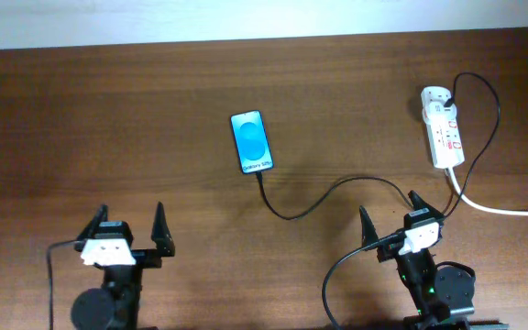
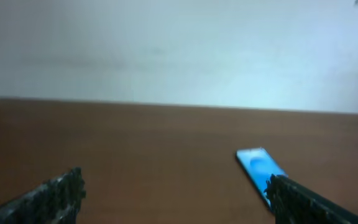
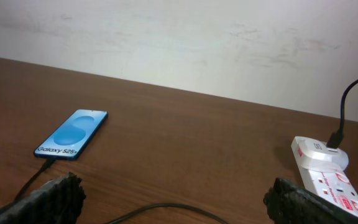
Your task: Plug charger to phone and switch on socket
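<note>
The phone [image 1: 251, 141] lies flat on the wooden table, its blue screen lit; it also shows in the left wrist view [image 2: 257, 163] and the right wrist view [image 3: 71, 134]. The black charger cable [image 1: 312, 202] runs from the phone's near end in a curve to the white socket strip [image 1: 443, 136], where its plug sits at the far end [image 3: 335, 140]. The connector tip is at the phone's bottom edge [image 3: 45, 163]. My left gripper [image 1: 128, 231] is open and empty near the front edge. My right gripper [image 1: 390, 219] is open and empty, over the cable's curve.
The strip's thick white cord [image 1: 511, 212] runs off to the right edge. A pale wall [image 3: 179, 43] stands behind the table's far edge. A black arm cable [image 1: 333, 284] loops by the right arm's base.
</note>
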`<state>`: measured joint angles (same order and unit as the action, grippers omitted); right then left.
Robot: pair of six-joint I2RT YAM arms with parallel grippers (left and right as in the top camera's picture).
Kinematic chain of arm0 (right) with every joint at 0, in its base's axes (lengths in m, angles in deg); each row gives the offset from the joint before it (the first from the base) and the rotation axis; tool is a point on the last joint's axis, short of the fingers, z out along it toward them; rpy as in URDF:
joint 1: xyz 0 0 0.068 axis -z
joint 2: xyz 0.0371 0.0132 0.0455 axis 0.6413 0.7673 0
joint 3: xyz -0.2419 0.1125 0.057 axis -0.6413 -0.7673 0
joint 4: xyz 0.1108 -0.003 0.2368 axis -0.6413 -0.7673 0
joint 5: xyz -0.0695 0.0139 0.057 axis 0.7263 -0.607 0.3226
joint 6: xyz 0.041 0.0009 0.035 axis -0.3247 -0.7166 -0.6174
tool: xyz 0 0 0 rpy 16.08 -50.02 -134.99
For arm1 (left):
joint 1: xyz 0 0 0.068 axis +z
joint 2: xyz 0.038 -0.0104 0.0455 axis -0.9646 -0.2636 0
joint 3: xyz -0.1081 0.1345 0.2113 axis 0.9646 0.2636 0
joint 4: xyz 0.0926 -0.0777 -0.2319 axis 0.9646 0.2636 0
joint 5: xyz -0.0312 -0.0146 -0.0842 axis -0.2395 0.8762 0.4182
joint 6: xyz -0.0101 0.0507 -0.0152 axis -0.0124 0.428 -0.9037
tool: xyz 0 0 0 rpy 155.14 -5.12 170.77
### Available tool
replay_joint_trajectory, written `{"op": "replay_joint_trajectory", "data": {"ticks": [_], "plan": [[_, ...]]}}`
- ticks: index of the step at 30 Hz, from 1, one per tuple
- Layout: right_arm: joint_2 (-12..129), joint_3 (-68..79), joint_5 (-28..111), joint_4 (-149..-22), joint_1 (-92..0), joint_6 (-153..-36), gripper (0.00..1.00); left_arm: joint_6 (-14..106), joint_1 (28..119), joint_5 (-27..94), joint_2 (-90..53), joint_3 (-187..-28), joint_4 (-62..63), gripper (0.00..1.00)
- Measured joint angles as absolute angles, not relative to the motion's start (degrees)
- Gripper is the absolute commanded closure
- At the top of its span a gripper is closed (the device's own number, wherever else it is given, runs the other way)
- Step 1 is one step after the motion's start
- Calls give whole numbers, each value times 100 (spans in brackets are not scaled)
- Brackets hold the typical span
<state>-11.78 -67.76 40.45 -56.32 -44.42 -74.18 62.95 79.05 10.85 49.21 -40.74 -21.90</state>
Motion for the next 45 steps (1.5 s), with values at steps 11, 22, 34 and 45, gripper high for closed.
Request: {"op": "replay_joint_trajectory", "data": {"ticks": [11, 22, 34, 45], "plan": [[-1178, -6776, 4045, -5632, -4442, -7418, 2, 6253, 8052, 816, 5251, -2817, -2973, 1], [-1178, -6776, 4045, -5632, -4442, -7418, 2, 6258, 8052, 763, 5251, -2817, -2968, 1], [-1178, -6776, 4045, -5630, -4442, -7418, 2, 6258, 8052, 763, 5249, -2817, -2968, 1], [-1178, -6776, 4045, -5632, -4442, -7420, 2, 6258, 8052, 763, 5249, -2817, -2966, 1]]}}
